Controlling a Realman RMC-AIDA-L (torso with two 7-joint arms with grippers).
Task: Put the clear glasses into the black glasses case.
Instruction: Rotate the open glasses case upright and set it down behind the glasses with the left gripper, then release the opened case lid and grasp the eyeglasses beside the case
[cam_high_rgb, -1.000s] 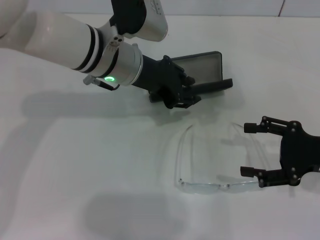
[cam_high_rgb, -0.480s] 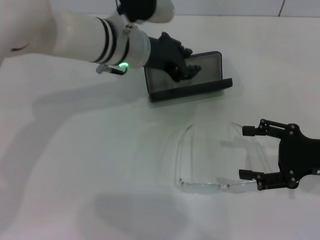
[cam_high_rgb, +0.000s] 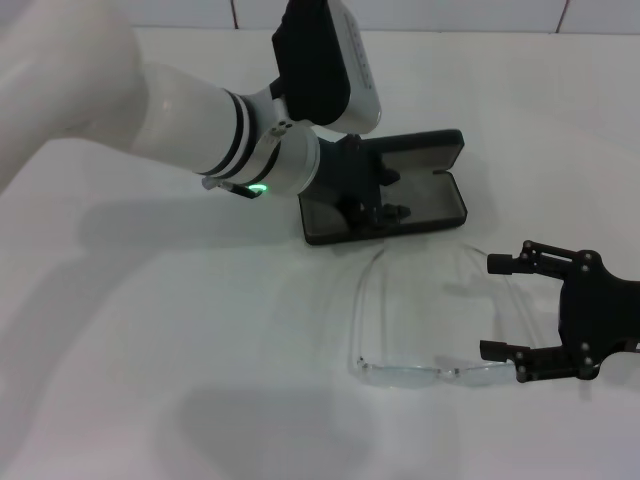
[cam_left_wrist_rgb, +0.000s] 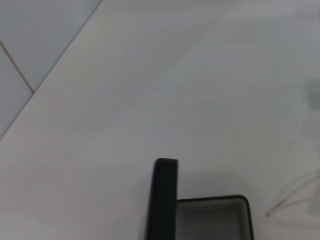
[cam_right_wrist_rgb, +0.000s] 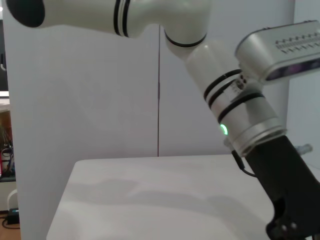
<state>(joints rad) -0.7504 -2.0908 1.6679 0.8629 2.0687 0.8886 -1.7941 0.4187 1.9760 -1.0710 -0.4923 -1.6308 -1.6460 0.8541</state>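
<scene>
The black glasses case (cam_high_rgb: 385, 200) lay opened flat on the worktop (cam_high_rgb: 150, 350), its tray presumably bared to receive the spectacles. The left gripper (cam_high_rgb: 375, 195) was held over the tray; its fingers were partly open. The clear glasses (cam_high_rgb: 430, 330) lay just in front of the case, temples unfolded. The right gripper (cam_high_rgb: 510, 305) was spread wide beside the right temple, grasping nothing.
</scene>
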